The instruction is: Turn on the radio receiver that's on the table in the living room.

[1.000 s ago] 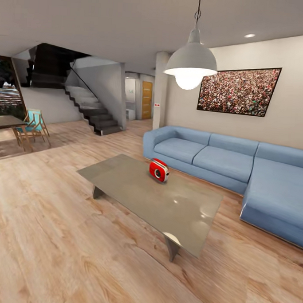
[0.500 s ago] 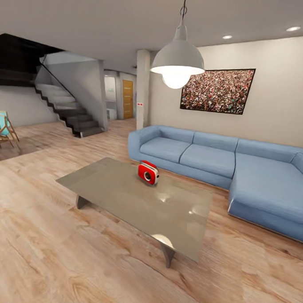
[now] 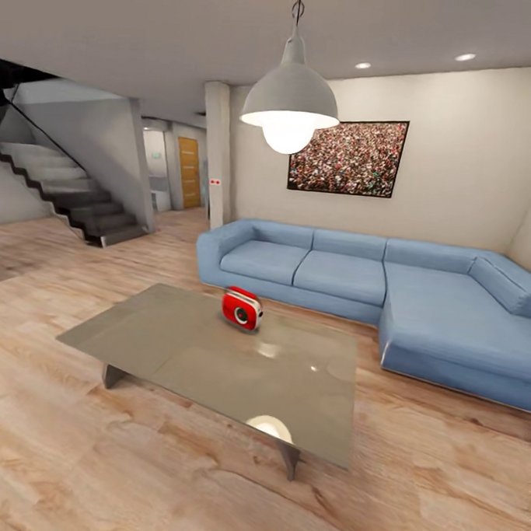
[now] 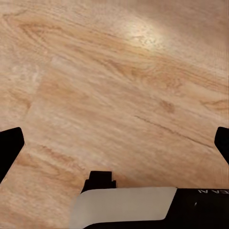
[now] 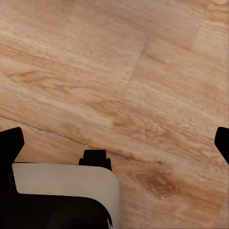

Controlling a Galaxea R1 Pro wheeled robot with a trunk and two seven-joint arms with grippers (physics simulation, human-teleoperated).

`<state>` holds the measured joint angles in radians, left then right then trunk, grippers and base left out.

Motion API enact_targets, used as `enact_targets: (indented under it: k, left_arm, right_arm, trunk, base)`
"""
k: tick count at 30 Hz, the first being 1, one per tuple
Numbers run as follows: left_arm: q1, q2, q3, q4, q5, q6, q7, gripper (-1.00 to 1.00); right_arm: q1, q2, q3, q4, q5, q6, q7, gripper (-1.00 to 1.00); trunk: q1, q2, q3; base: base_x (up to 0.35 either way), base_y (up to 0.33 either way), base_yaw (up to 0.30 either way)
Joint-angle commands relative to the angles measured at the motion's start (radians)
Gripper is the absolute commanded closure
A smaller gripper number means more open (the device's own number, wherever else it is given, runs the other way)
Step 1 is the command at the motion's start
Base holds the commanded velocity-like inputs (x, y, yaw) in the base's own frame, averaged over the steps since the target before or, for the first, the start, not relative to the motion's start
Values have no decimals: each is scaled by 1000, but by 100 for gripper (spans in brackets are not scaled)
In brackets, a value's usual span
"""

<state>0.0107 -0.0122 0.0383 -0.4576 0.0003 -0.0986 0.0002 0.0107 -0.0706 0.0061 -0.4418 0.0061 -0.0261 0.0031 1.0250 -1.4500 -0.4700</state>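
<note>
1. Standing upright near the far long edge of the table (image 3: 214, 356), the radio receiver (image 3: 241, 308) is well apart from every corner.
2. Bare plank floor (image 3: 92, 459) surrounds the table; the blue sofa (image 3: 358, 282) lies beyond.
3. Left gripper (image 4: 114, 143) and right gripper (image 5: 114, 143) hang spread wide over floor, empty.

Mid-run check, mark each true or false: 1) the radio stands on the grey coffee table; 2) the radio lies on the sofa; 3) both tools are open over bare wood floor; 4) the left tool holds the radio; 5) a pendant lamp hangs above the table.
1) True: the radio receiver stands on the table.
2) False: the sofa holds no radio.
3) True: left tool and right tool have fingertips wide apart over the floor.
4) False: it is empty.
5) True: the pendant lamp is lit.
</note>
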Motion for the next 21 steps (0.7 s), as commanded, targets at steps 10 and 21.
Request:
enact_targets:
  k: [10,21]
  left_arm:
    - [0,0,0,0,1,-1,-1,-100]
    - [0,1,0,0,0,0,-1,-100]
  right_arm:
    - [0,0,0,0,0,0,0,-100]
    - [0,0,0,1,0,0,0,-100]
  trunk:
    - [0,0,0]
    - [0,0,0]
  base:
    - [164,290,-267]
    - [139,295,-39]
